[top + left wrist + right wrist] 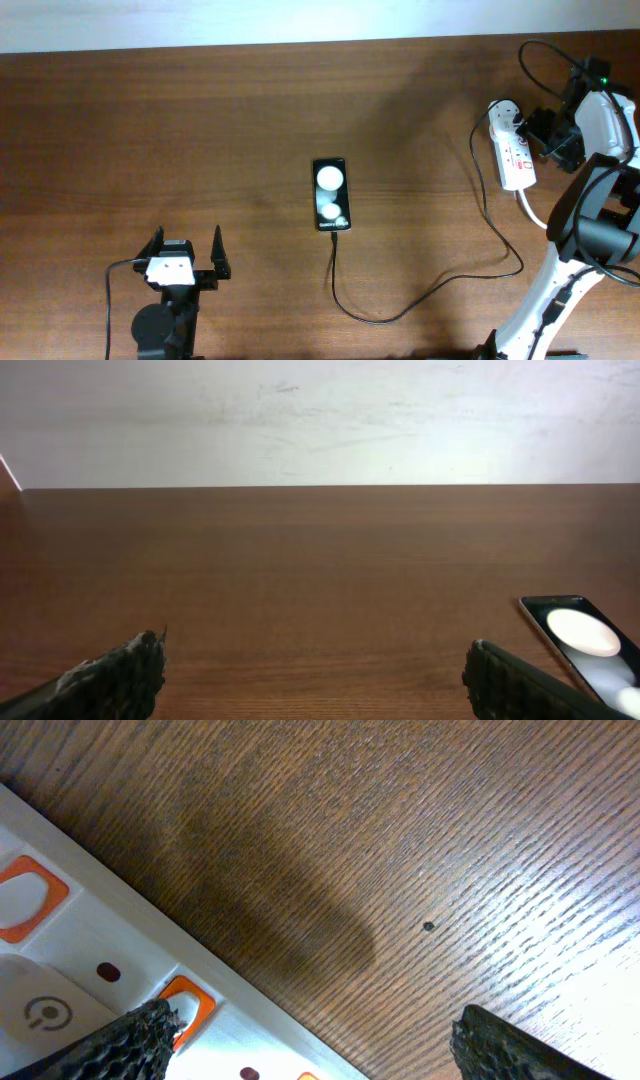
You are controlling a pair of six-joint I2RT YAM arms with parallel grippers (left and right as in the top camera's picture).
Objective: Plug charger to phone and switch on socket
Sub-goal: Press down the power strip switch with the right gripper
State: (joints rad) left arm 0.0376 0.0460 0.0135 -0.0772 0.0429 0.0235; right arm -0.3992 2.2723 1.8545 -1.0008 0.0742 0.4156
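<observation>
Your charger point(400, 312) looks seated at the phone's point(331, 193) 6 o'clock end, mid-table. Switching comes next: the right gripper point(310, 1040), fingers spread, hovers at the socket's point(514, 150) 3 o'clock edge. You need to press an orange switch point(188, 1003). The left gripper point(187, 252) rests, fingers apart.

At the lower left of the overhead frame, your left arm point(165, 320) is black, with a white block point(168, 267) behind its black jaws and a thin black cable point(108, 300) beside it. At the right edge, your right arm point(580, 225) has white shells over black joints, a looping black cable point(545, 43) and a green light point(602, 69). Up close, the pads point(130, 1042) look dark, rough and pitted.
</observation>
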